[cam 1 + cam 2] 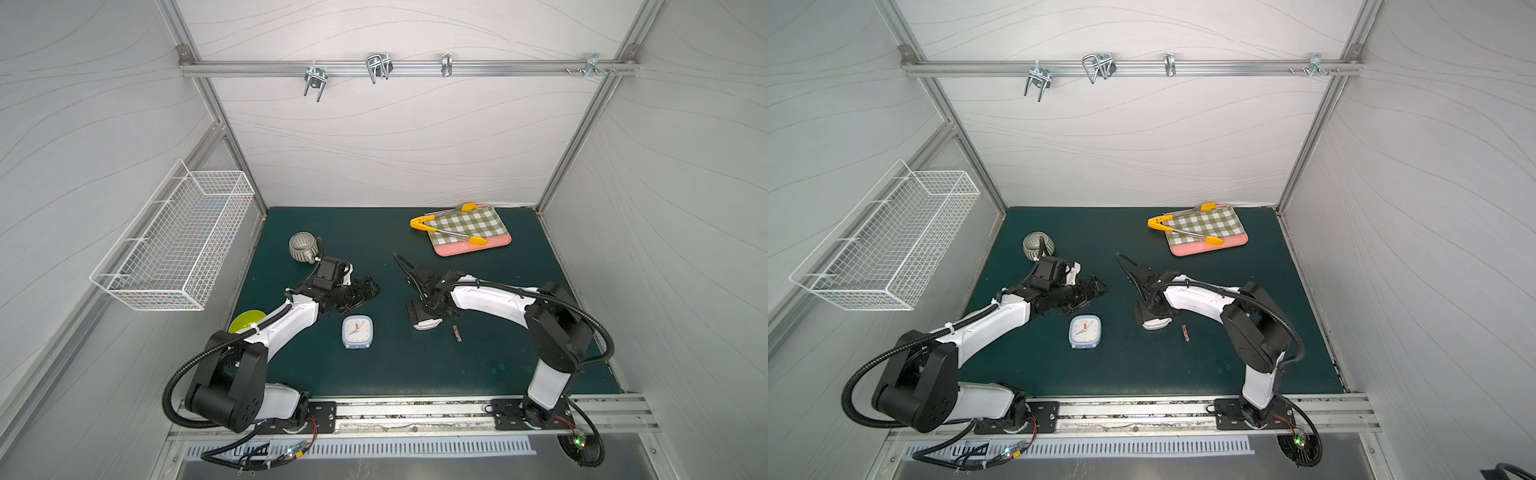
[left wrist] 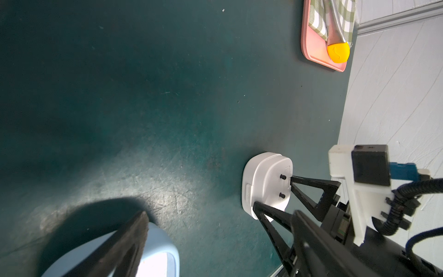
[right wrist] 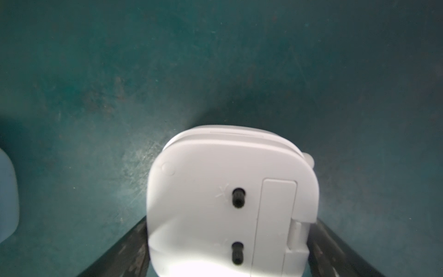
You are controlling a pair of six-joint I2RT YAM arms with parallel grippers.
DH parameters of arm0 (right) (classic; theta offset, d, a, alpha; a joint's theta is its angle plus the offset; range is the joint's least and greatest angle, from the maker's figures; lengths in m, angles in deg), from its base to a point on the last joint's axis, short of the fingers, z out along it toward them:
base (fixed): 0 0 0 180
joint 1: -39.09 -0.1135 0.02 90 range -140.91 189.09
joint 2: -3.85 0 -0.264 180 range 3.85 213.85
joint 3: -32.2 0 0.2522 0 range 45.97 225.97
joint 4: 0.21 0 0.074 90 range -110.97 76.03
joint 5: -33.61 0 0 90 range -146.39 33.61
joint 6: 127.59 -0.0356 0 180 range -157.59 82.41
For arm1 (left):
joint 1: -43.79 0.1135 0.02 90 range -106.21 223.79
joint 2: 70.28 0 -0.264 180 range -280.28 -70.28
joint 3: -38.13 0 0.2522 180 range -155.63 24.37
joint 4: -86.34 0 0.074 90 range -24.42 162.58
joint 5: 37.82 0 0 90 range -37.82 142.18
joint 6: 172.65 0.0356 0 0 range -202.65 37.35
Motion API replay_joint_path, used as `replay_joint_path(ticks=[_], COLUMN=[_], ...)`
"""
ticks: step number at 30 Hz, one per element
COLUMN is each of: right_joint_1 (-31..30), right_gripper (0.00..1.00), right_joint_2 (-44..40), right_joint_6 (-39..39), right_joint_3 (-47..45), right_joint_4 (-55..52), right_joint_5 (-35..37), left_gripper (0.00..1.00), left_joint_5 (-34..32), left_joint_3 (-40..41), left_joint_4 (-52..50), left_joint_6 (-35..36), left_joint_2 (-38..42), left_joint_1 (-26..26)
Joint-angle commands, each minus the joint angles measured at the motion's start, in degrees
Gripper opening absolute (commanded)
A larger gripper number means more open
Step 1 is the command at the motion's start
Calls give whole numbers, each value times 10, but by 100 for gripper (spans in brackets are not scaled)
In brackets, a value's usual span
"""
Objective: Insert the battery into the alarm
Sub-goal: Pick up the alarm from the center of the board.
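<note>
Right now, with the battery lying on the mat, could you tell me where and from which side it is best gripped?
Grip the battery at its middle, coming straight down from above and closing across its width. It lies flat on the mat, slim and long, apart from the white alarm beside it, so both long sides look free.

walls [image 1: 395, 145]: pale grey, wavy lines | floor: dark green mat [image 1: 374, 374] | back rail [image 1: 498, 67]: metal hooks [image 1: 316, 81] | side wall: white wire basket [image 1: 174, 249]
</note>
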Motion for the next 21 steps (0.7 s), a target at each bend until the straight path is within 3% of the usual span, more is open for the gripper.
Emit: replay_joint_path(ticks=[1, 9, 16, 21], right_joint_1=[3, 8, 31, 32], right_gripper=[89, 88, 87, 87], right_joint_2=[-7, -81, -154, -189], right_joint_6=[-2, 11, 22, 35], right_joint_3=[-5, -44, -124, -154], right_joint_4=[-2, 56, 174, 228], right_joint_5=[-10, -18, -81, -103], left_gripper=[95, 97, 99, 81], left_joint_5=[7, 49, 108, 144], left_joint_3=[-4, -9, -52, -51], left_joint_4=[18, 90, 168, 220], left_joint_6=[3, -31, -47, -81], left_joint_2=[-9, -20, -68, -105], left_joint_1=[1, -22, -94, -111])
